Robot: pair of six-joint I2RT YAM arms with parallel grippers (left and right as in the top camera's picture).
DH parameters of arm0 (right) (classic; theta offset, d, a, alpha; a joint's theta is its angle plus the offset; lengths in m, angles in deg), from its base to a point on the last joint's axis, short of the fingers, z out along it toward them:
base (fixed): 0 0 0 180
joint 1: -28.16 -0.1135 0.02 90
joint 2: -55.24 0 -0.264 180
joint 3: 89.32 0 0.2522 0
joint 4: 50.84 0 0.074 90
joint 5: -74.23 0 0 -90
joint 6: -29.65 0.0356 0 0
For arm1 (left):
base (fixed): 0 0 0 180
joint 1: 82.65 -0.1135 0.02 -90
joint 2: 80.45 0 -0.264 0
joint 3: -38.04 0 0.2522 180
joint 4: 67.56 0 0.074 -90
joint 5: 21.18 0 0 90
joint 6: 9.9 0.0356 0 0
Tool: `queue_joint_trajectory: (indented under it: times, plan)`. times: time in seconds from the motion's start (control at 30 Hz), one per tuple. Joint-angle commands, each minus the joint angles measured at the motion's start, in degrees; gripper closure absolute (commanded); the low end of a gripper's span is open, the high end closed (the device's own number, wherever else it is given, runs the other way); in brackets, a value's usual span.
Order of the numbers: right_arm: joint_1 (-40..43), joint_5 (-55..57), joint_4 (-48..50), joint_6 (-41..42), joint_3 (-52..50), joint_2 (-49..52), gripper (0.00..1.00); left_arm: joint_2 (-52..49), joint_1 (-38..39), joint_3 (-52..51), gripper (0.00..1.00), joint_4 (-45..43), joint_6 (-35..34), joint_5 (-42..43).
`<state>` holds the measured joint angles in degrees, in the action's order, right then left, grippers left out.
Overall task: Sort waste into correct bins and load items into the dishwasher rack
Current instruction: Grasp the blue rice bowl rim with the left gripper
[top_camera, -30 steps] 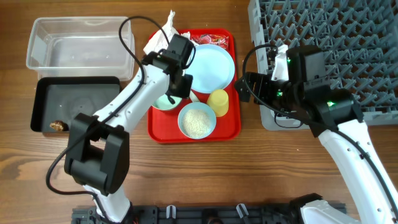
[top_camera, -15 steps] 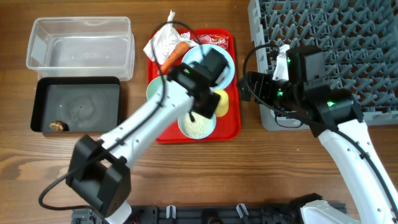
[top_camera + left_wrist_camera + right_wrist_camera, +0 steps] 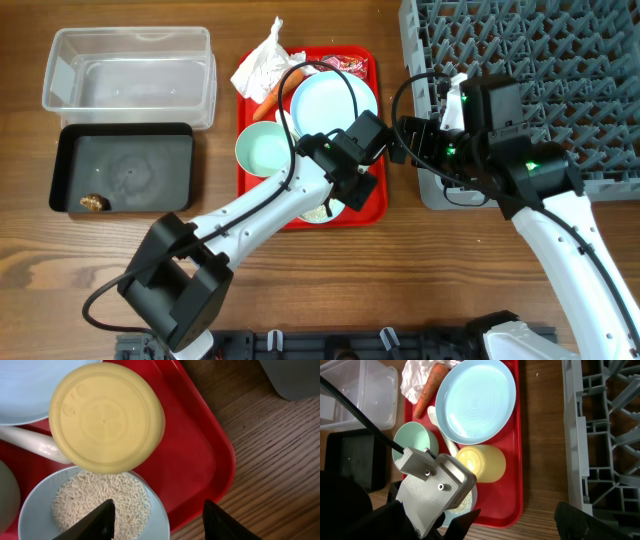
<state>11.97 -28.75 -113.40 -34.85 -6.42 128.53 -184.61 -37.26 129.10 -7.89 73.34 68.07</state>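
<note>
At the far left of the table [image 3: 420, 260] sit the clear tub [image 3: 130, 65] and, just below it, the black tray [image 3: 125, 165] with a brown lump [image 3: 93, 203] in its corner. Both are well away from the work. On the red tray [image 3: 190, 455] the tissue [image 3: 262, 65] and carrot [image 3: 268, 100] crowd the upper left, with the mint bowl [image 3: 263, 150] below them and the plate [image 3: 333, 100] alongside. The left gripper [image 3: 160, 515] hangs over the tray's lower right with its fingers partly spread and nothing between them. Under it are the yellow cup [image 3: 106, 417], the spoon [image 3: 30, 445] running beneath the cup's edge, and the blue bowl [image 3: 35, 510] of rice [image 3: 100, 502] touching the cup from below. My guess is the rice bowl is the target. To take it cleanly, the fingers should move down over its rim and straddle it along a line that misses both the spoon and the cup, so no rice gets knocked out. The free side is the right: bare red floor, then the raised lip to lift over, then open wood. Beyond that strip the right gripper [image 3: 393, 143] hovers with its fingers wide apart and empty, just beside the near corner of the rack [image 3: 520, 60]. A handover or carry would be tight there.
</note>
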Motion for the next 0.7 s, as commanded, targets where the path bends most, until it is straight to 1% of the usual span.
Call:
queue_joint_trajectory:
  times: [0.0, 0.1, 0.27, 0.4, 0.5, 0.57, 0.67]
  plan:
    - [-0.35, -0.37, 0.13, 0.17, 0.87, 0.44, 0.0, -1.62, 0.48, -0.98, 0.45, -0.74, 0.26, 0.13]
    - [-0.35, -0.37, -0.09, 0.15, 0.87, 0.44, 0.0, -1.75, 0.57, -1.79, 0.48, -0.9, -0.02, 0.28]
    - [-0.35, -0.37, -0.13, 0.17, 0.87, 0.44, 0.0, -1.77, 0.57, -5.57, 0.48, -2.47, -1.66, 0.31]
    - [-0.35, -0.35, 0.0, 0.15, 0.87, 0.44, 0.0, -1.79, 0.59, -7.72, 0.5, -3.63, -1.68, 0.31]
    - [-0.35, -0.35, -0.04, 0.15, 0.87, 0.44, 0.0, -1.79, 0.59, -8.55, 0.54, -4.63, -1.68, 0.52]
    - [-0.35, -0.37, -0.22, 0.17, 0.87, 0.44, 0.0, -1.79, 0.59, -8.63, 0.61, -4.83, -1.68, 0.52]
    - [-0.35, -0.35, -0.28, 0.15, 0.87, 0.44, 0.0, -1.84, 0.7, -8.63, 0.67, -4.83, -1.68, 0.52]
